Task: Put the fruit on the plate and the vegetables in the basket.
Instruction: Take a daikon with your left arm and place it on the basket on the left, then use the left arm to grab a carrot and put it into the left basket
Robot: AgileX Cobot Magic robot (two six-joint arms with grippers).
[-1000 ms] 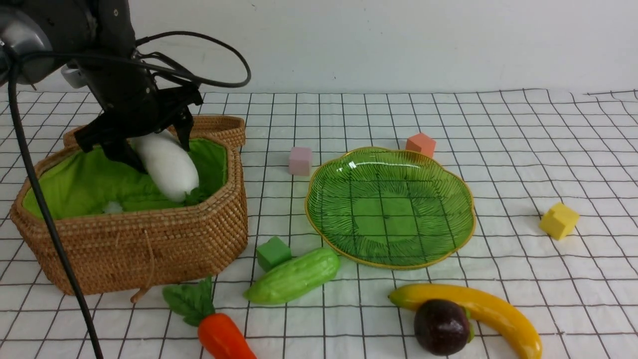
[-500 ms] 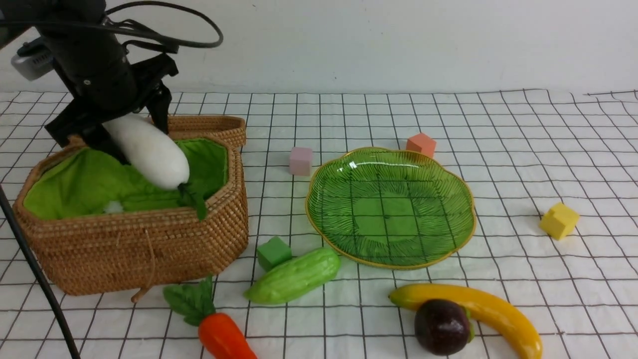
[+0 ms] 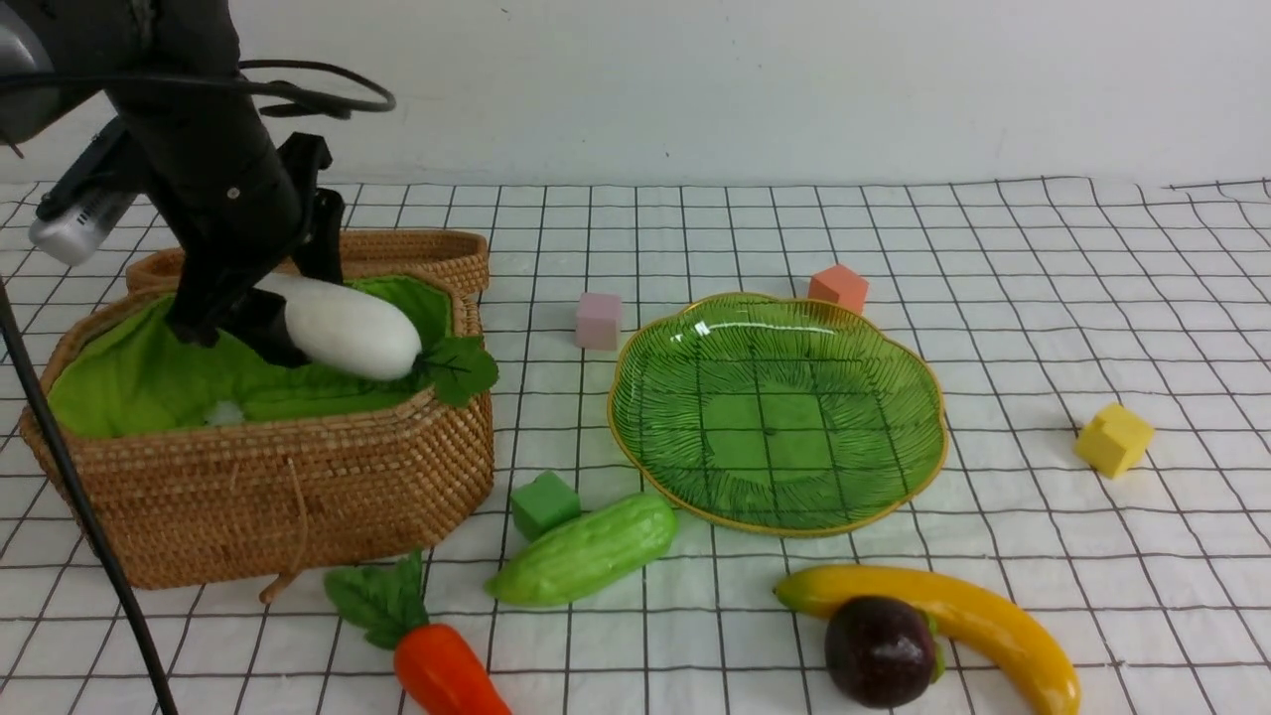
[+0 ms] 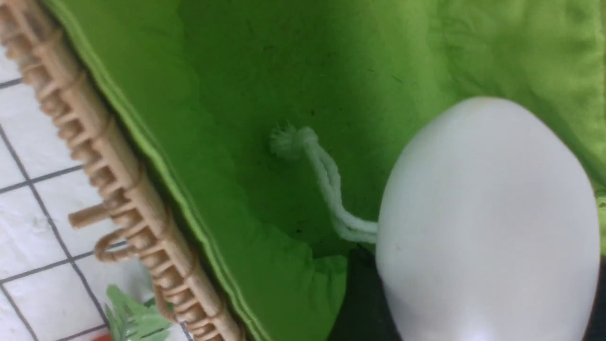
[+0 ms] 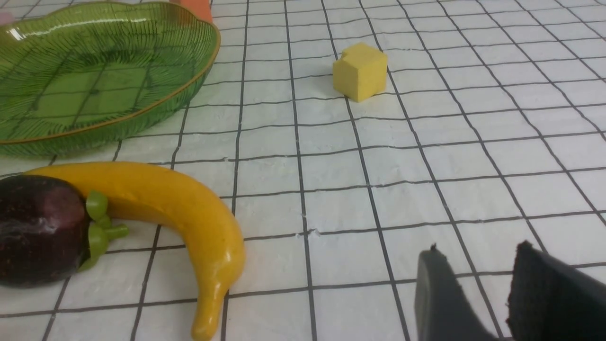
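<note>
Smooth white radish (image 3: 343,328) now flatter, leaves over woven wicker basket (image 3: 298,487) rim

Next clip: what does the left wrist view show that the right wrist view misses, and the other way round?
Only the left wrist view: the white radish, the green-lined basket and a white cord inside it. Only the right wrist view: the plate, banana, mangosteen, yellow cube and the right gripper. Both: the gridded white cloth.
</note>
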